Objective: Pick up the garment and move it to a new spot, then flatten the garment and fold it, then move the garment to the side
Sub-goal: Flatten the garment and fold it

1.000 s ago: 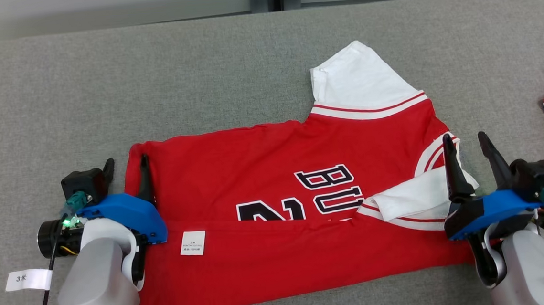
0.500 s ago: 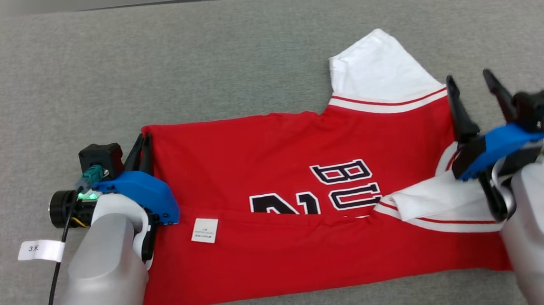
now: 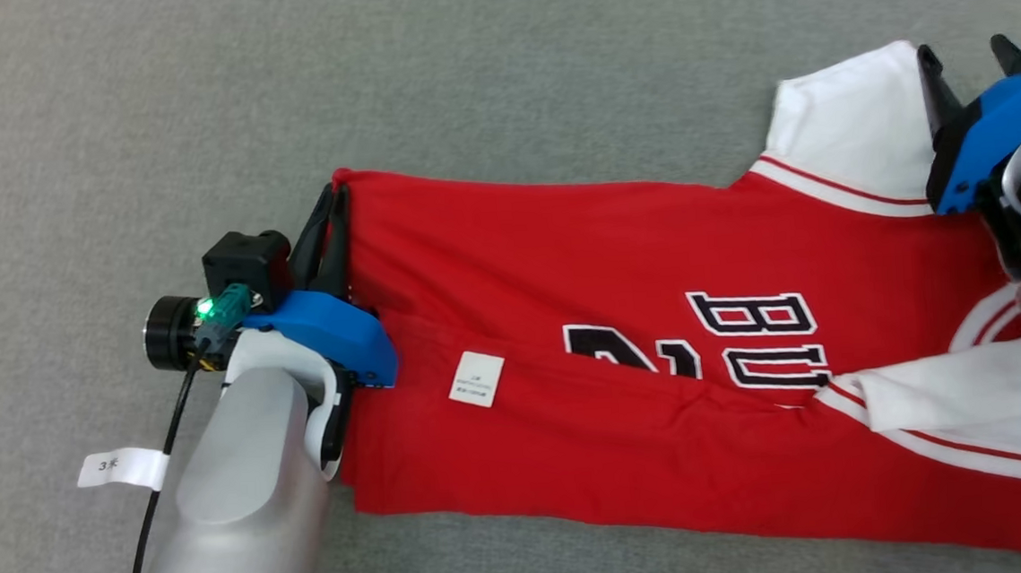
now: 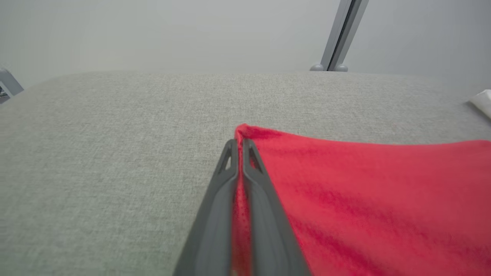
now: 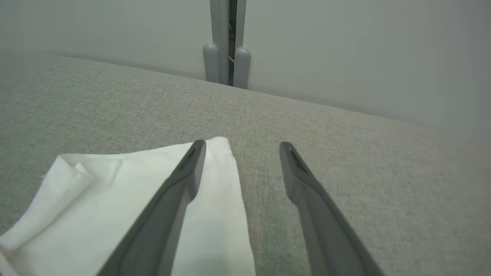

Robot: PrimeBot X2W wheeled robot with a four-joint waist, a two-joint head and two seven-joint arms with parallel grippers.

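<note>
I am clamping my left fingers [image 3: 334,231] on the far-left corner of the red garment [image 3: 616,252] lying half-folded on the grey counter [image 3: 460,74], while my right fingers [image 3: 932,82] are hovering wide astride its white sleeve [image 3: 850,128], apparently for a matching grip.

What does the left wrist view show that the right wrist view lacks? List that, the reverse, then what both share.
Left wrist view: the left gripper shut on a corner of the red jersey. Right wrist view: the right gripper open, straddling the edge of the white sleeve. Shared: the grey fabric surface, a pale wall, a grey post.
</note>
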